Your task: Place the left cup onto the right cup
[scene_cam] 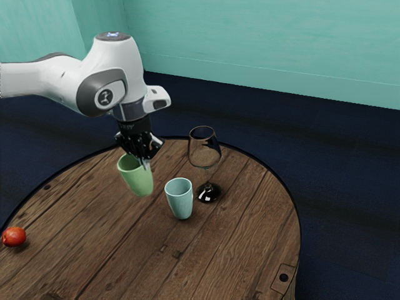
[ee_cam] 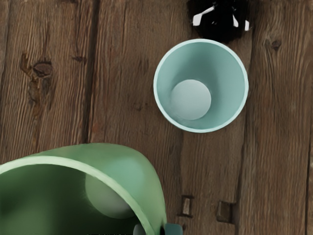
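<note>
Two cups are appearing on a round table [scene_cam: 219,250] of dark wooden planks, seen from the side and from the hand. The white arm [scene_cam: 62,78] is reaching in from the exterior view's left, and its black gripper [scene_cam: 140,156] is pointing downward over the table's middle. The gripper is clamping the rim of the green cup [scene_cam: 136,176], with the cup wall pinched between the fingers. This green cup is hanging tilted, its mouth up toward the hand and its base appearing raised off the planks. The pale blue cup [scene_cam: 179,198] is standing upright on the table, just beside the green cup on the exterior view's right, and the two cups are not touching. A wine glass [scene_cam: 205,150] is standing upright just behind the pale blue cup, its dark foot resting on the wood near that cup. A red fruit [scene_cam: 14,236] is lying well apart at the table's edge on the exterior view's left. In the wrist view, the green cup [ee_cam: 73,191] is looming large and close under the hand, showing its open mouth and inner base. The pale blue cup [ee_cam: 200,85] is showing its round mouth from above, beside the green one, with bare planks [ee_cam: 49,73] between them. The wine glass foot [ee_cam: 220,17] is sitting just beyond the pale blue cup.
</note>
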Controlling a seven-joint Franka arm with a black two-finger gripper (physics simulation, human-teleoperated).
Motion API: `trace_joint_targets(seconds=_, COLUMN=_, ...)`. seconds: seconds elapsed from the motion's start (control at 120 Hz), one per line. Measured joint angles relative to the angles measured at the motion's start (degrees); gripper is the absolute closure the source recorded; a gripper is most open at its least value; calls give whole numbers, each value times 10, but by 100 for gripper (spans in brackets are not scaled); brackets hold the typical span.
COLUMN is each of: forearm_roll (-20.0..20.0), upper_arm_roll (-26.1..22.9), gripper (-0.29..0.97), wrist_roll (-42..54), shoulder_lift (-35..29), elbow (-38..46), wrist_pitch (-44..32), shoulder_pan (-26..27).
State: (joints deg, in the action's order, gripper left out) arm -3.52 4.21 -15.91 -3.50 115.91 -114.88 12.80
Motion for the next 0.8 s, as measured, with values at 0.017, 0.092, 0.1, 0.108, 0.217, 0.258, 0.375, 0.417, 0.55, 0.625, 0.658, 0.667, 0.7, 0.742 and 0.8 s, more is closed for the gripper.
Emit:
trace_joint_targets(seconds=0.017, forearm_roll=0, upper_arm_roll=-1, gripper=79, wrist_roll=1, shoulder_lift=3, elbow=-3, wrist_pitch=1, shoulder_pan=1)
trace_joint_targets(seconds=0.092, forearm_roll=0, upper_arm_roll=-2, gripper=79, wrist_roll=4, shoulder_lift=21, elbow=-17, wrist_pitch=5, shoulder_pan=5)
trace_joint_targets(seconds=0.1, forearm_roll=0, upper_arm_roll=-2, gripper=79, wrist_roll=4, shoulder_lift=23, elbow=-19, wrist_pitch=5, shoulder_pan=6)
trace_joint_targets(seconds=0.108, forearm_roll=-1, upper_arm_roll=-3, gripper=79, wrist_roll=5, shoulder_lift=25, elbow=-21, wrist_pitch=6, shoulder_pan=6)
trace_joint_targets(seconds=0.217, forearm_roll=-2, upper_arm_roll=-3, gripper=79, wrist_roll=8, shoulder_lift=44, elbow=-42, wrist_pitch=6, shoulder_pan=14)
trace_joint_targets(seconds=0.258, forearm_roll=-2, upper_arm_roll=-3, gripper=79, wrist_roll=10, shoulder_lift=50, elbow=-49, wrist_pitch=7, shoulder_pan=17)
trace_joint_targets(seconds=0.375, forearm_roll=-3, upper_arm_roll=-8, gripper=79, wrist_roll=13, shoulder_lift=63, elbow=-66, wrist_pitch=8, shoulder_pan=21)
trace_joint_targets(seconds=0.417, forearm_roll=-3, upper_arm_roll=-9, gripper=79, wrist_roll=14, shoulder_lift=66, elbow=-70, wrist_pitch=9, shoulder_pan=23)
trace_joint_targets(seconds=0.55, forearm_roll=-3, upper_arm_roll=-10, gripper=79, wrist_roll=19, shoulder_lift=92, elbow=-99, wrist_pitch=11, shoulder_pan=24)
trace_joint_targets(seconds=0.625, forearm_roll=-4, upper_arm_roll=-10, gripper=79, wrist_roll=22, shoulder_lift=106, elbow=-112, wrist_pitch=11, shoulder_pan=20)
trace_joint_targets(seconds=0.658, forearm_roll=-4, upper_arm_roll=-10, gripper=79, wrist_roll=23, shoulder_lift=113, elbow=-118, wrist_pitch=12, shoulder_pan=19)
trace_joint_targets(seconds=0.667, forearm_roll=-4, upper_arm_roll=-10, gripper=79, wrist_roll=23, shoulder_lift=114, elbow=-119, wrist_pitch=12, shoulder_pan=19)
trace_joint_targets(seconds=0.7, forearm_roll=-5, upper_arm_roll=-10, gripper=79, wrist_roll=25, shoulder_lift=120, elbow=-125, wrist_pitch=12, shoulder_pan=18)
trace_joint_targets(seconds=0.742, forearm_roll=-6, upper_arm_roll=-10, gripper=79, wrist_roll=26, shoulder_lift=126, elbow=-130, wrist_pitch=13, shoulder_pan=19)
trace_joint_targets(seconds=0.8, forearm_roll=-6, upper_arm_roll=-10, gripper=79, wrist_roll=28, shoulder_lift=131, elbow=-134, wrist_pitch=13, shoulder_pan=20)
